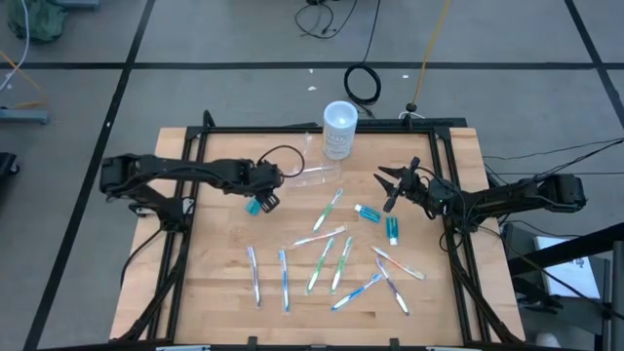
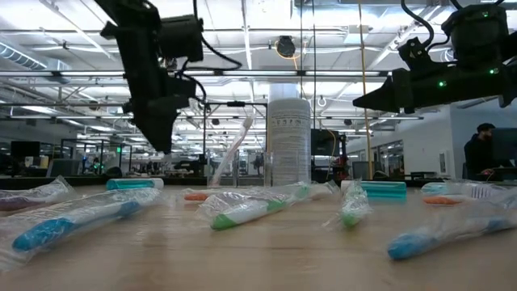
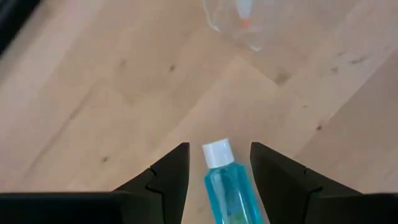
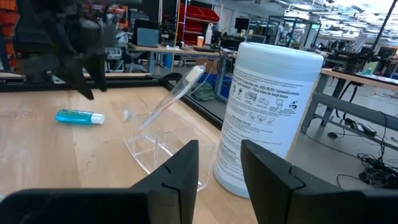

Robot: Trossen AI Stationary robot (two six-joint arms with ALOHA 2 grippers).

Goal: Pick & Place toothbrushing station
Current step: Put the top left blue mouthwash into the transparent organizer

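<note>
The toothbrushing station (image 1: 317, 175) stands near the surface's far edge, just beside the white tub of wipes, one toothbrush (image 4: 174, 96) leaning in it. Left gripper (image 1: 268, 190) hovers with jaws apart over a blue bottle (image 1: 255, 206); right gripper (image 1: 390, 183) is also apart, empty. Grabbing the thin clear walls could tip it or knock the tub.

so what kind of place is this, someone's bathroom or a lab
Most likely a robotics lab or open workshop, not a bathroom. The wooden table sits on a taped grey floor with loose cables, and the low view shows rows of desks and monitors under industrial ceiling lights, with a person working there.
</note>
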